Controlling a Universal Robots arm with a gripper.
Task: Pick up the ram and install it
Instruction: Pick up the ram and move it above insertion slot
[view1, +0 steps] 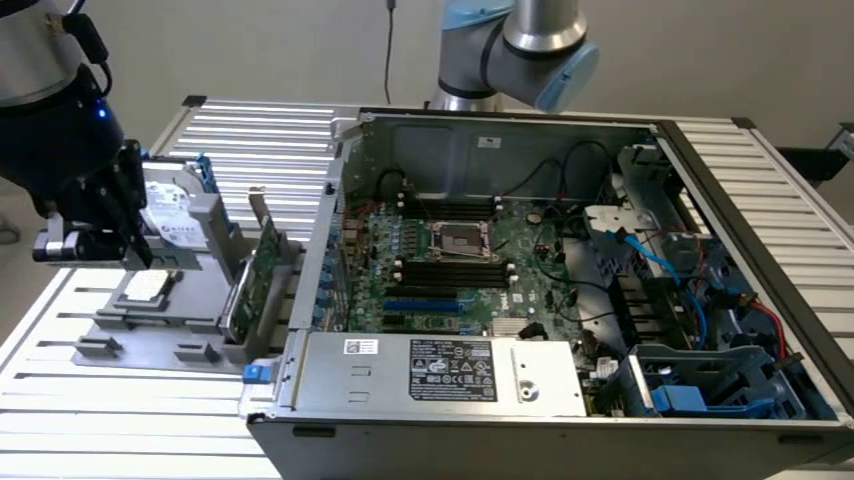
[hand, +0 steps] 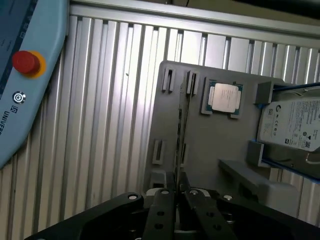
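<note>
So the arm is sitting in the pick-up half of the job right now. In the wrist view the gripper (hand: 176, 192) is pinching its jaws onto the ram (hand: 178, 130). The ram is showing edge-on as a thin dark strip running straight out from between the fingertips, over the gray fixture tray (hand: 220, 145). The stick is already clear of its holder. In the exterior view the gripper (view1: 94, 250) is hanging above that tray, on the exterior view's left, well apart from the open computer case (view1: 534, 140). The CPU (hand: 223, 96) and the hard drive (hand: 292, 125) are lying in their own spots on the tray, beside the ram's line, and the tall expansion card (view1: 247, 290) is standing at the tray's edge nearest the case. The install isn't done, and the black memory slots (view1: 454, 268) on the board are looking empty to me. My guess is the seating is the fussy bit, with the stick needing to stay square in the grip, line up lengthwise with a slot, and avoid clipping the case wall or that card.
</note>
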